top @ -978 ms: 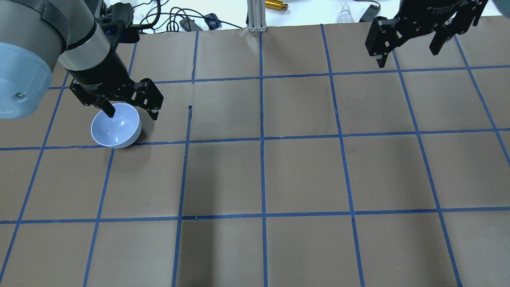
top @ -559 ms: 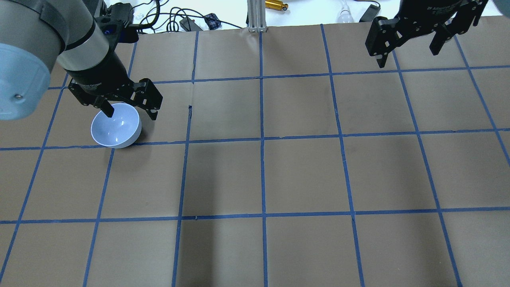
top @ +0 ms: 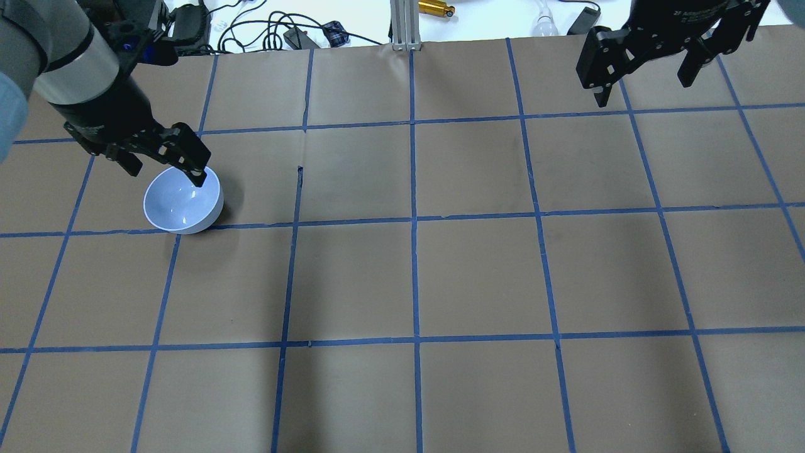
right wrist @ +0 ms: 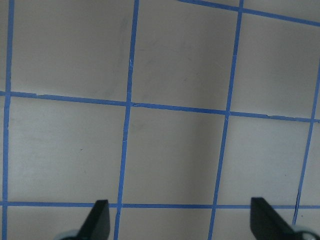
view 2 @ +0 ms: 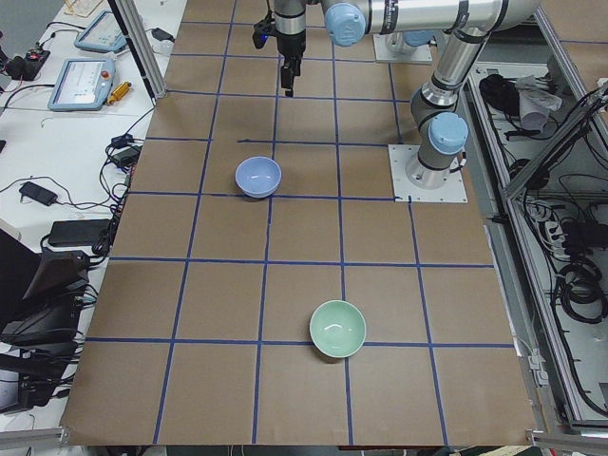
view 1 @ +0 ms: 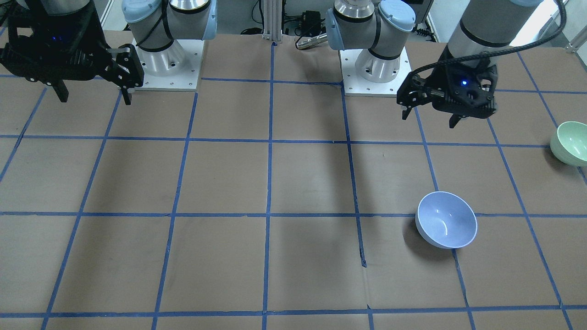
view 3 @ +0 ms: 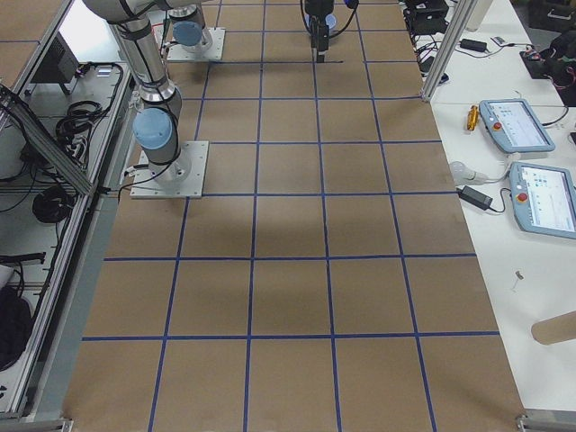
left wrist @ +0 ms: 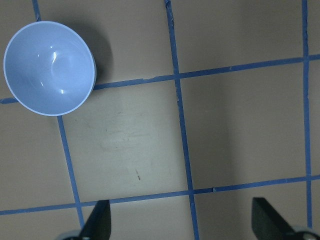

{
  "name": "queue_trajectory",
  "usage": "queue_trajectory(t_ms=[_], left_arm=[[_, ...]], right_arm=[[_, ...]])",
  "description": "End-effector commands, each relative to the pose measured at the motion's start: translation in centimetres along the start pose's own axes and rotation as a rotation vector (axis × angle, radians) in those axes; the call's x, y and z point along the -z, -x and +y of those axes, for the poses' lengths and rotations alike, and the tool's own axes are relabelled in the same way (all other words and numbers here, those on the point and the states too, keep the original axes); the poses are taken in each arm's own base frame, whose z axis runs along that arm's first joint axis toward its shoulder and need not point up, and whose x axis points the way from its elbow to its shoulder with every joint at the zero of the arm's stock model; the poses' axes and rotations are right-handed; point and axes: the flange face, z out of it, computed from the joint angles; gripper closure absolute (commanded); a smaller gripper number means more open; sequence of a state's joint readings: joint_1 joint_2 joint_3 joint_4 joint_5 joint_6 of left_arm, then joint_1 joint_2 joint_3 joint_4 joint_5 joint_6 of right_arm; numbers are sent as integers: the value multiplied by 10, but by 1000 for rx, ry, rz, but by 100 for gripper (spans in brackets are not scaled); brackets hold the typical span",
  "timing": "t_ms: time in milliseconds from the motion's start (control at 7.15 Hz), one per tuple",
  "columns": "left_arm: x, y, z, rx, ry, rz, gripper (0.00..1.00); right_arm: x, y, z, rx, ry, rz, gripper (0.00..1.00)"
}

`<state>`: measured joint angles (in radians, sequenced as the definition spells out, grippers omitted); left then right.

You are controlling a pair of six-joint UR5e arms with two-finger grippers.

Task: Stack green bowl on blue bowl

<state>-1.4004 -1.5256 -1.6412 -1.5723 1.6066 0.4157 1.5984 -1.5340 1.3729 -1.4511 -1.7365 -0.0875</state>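
Nothing is stacked yet, so I judge I am at the very first step, the reach for the green bowl (view 1: pixel 571 142). The blue bowl (view 1: pixel 445 220) stands upright and empty on the counter (top: pixel 478 277), and I take it as my landmark. The green bowl sits well apart from it, further toward the robot's left end of the counter and somewhat nearer the robot's base; it is upright too, and it falls outside the overhead view. The left tool (view 1: pixel 429 118) hangs in the air on the robot's side of the blue bowl with its fingers spread wide and nothing between them; its wrist view looks down on the blue bowl off to one corner, so I am not centred over it. The right tool (top: pixel 644 85) is parked far from the blue bowl, across the counter, likewise released and empty. The next move, as I read it, calls for swinging the left tool away from the blue bowl and out over the green bowl's rim, coming down with one finger inside the wall and one outside, pinching, lifting clear, then carrying it back and lowering it squarely into the blue bowl so the two nest
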Motion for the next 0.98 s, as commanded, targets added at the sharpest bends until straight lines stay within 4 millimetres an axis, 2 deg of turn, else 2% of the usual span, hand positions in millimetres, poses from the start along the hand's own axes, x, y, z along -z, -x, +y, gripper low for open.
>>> queue_trajectory(t_ms=[0,280,559,839], left_arm=[[-8,80,16,-123,13,12,0],[-15,154,45,-255,15,27,0],[-44,244,86,-383,10,39,0],[-71,307,117,-589,-9,-12,0]], right_arm=[[0,0,0,0,0,0,0],[0,0,0,0,0,0,0],[0,0,0,0,0,0,0],[0,-1,0,-1,0,0,0]])
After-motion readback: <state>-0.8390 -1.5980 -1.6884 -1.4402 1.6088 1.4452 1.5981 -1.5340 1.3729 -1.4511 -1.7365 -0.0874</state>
